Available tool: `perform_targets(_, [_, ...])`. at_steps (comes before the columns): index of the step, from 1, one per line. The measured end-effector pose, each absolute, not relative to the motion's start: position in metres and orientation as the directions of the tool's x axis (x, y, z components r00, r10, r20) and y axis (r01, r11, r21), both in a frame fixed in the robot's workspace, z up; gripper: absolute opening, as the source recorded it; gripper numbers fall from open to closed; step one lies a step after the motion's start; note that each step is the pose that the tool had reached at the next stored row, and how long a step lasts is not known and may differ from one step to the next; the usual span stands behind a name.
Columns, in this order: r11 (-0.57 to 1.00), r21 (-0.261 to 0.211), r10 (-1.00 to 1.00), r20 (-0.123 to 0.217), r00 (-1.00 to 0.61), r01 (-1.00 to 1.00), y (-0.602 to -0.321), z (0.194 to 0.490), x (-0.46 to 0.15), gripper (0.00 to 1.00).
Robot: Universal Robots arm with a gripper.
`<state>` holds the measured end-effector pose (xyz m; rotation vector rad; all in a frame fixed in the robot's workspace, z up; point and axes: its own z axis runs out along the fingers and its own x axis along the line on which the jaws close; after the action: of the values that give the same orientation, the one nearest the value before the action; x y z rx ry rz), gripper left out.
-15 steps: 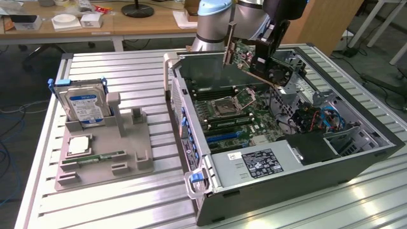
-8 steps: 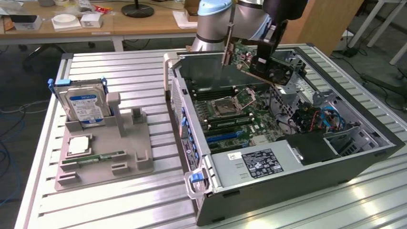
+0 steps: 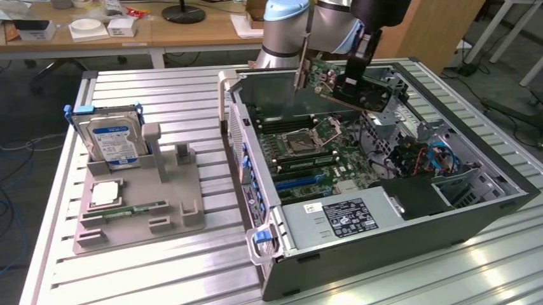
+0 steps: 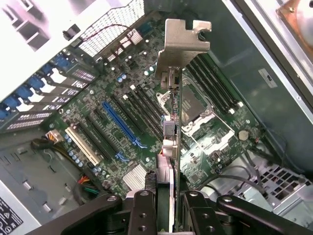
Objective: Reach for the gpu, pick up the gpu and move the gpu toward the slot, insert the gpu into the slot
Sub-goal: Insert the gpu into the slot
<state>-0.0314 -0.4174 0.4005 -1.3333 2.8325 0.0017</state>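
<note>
You have the claw pinching the gpu between its fingers, held in the air over the open computer case; the blue slot lies below on the motherboard, apart from the card

silver arm with light-blue joint caps, black screw-studded end effector.

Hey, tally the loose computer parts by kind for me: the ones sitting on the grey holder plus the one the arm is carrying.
hard drive: 1
processor chip: 1
memory stick: 1
gpu: 1
Total: 4
</note>
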Motion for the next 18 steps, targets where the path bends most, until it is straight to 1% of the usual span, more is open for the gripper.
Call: perform_targets(18, [0.469, -0.004, -0.883, -0.010, -0.469, -0.883, -0.4174, 0.4005, -0.0314, 0.27])
